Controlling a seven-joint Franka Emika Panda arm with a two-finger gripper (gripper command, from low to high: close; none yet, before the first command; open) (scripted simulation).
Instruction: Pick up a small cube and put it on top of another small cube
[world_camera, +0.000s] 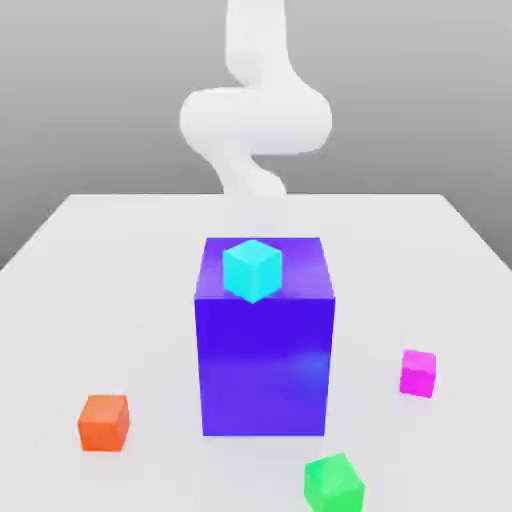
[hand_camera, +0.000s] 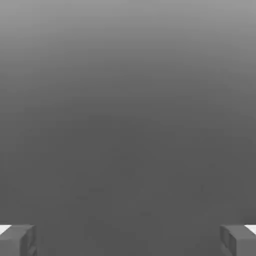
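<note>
The small magenta cube (world_camera: 418, 372) rests on the white table at the exterior view's right, beside the big blue block (world_camera: 265, 340). The small green cube (world_camera: 334, 483) lies near the front edge, a little to the right of the block. In the hand view my gripper (hand_camera: 128, 240) is open, its two fingertips (hand_camera: 17, 240) far apart at the frame's edges with plain grey background between them and nothing held. The white arm (world_camera: 255, 115) rises behind the blue block at the back of the table.
A cyan cube (world_camera: 252, 269) sits on top of the blue block. An orange cube (world_camera: 104, 421) lies on the table (world_camera: 90, 300) at the exterior view's front left.
</note>
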